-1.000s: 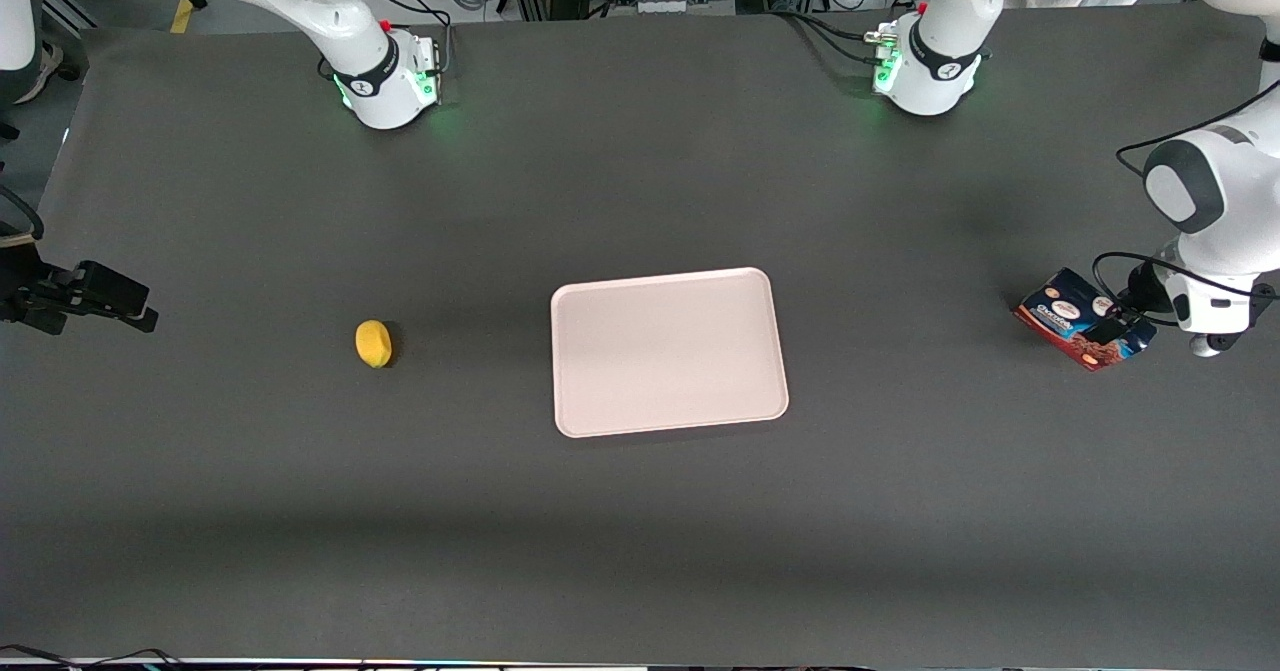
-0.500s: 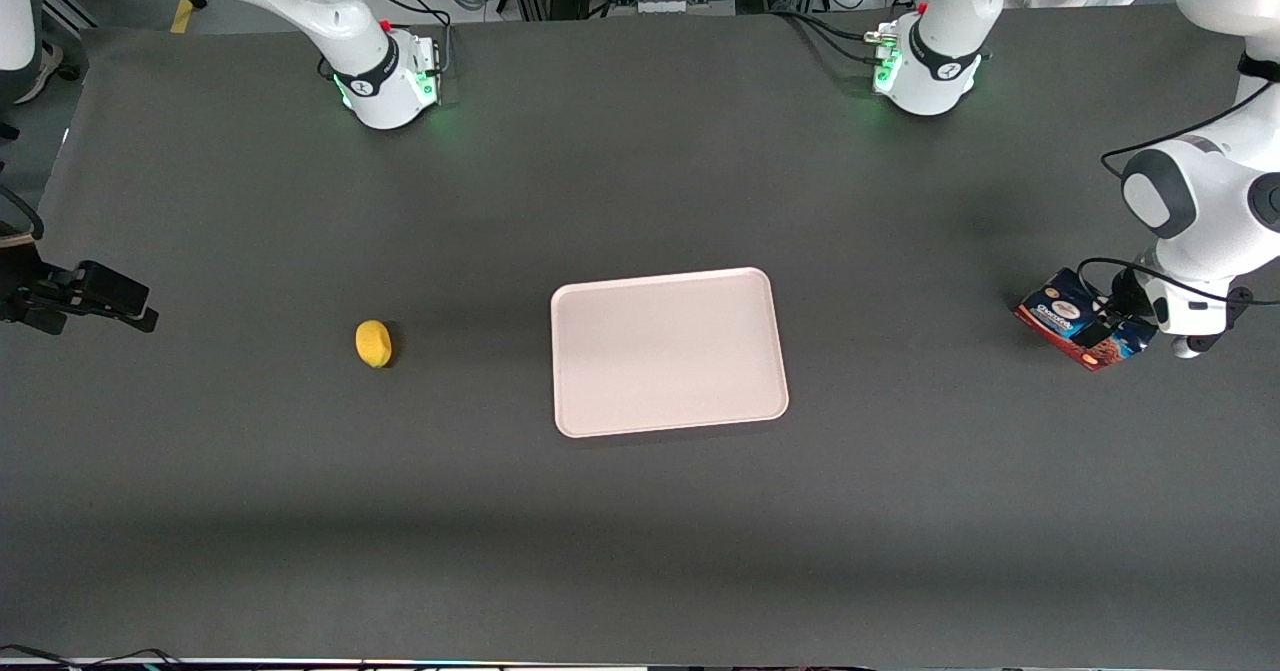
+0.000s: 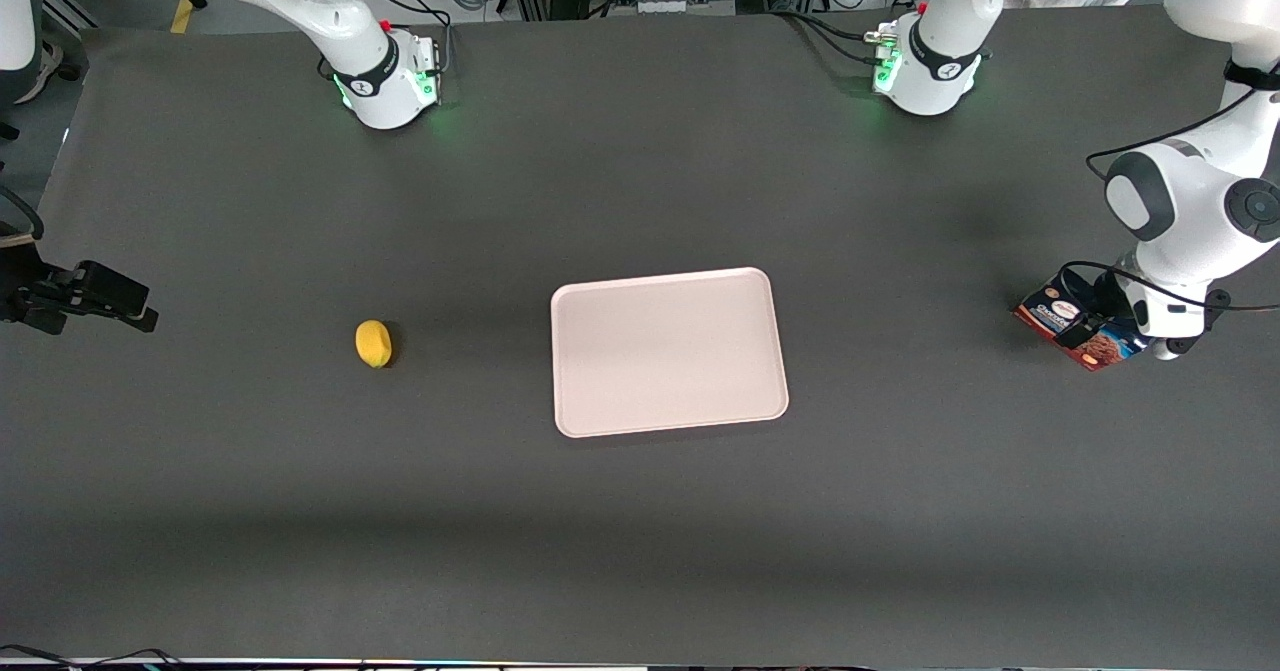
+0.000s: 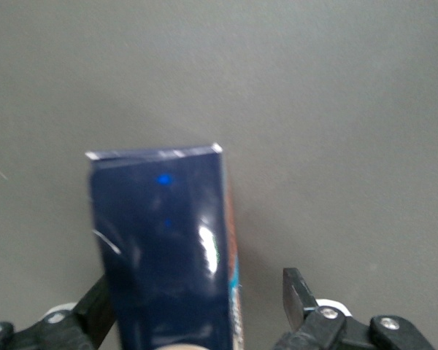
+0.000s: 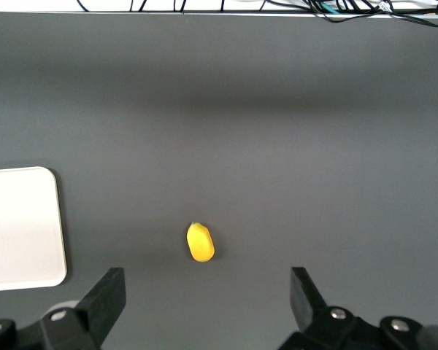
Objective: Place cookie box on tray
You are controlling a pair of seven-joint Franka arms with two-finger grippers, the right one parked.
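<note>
The claw (image 3: 1090, 323) sits low over the box (image 3: 1082, 334) toward the working arm's end of the surface (image 3: 640, 531), its wrist housing covering part of the carton's printed face in the front view. In the left wrist view the box (image 4: 160, 248) runs out of frame at the claw end, so only a glossy dark blue side and a thin red edge show. One finger (image 4: 96, 310) appears partly covered by the carton; whether it touches cannot be told. The tray (image 5: 22, 226) is cut off by the right wrist view's edge.
</note>
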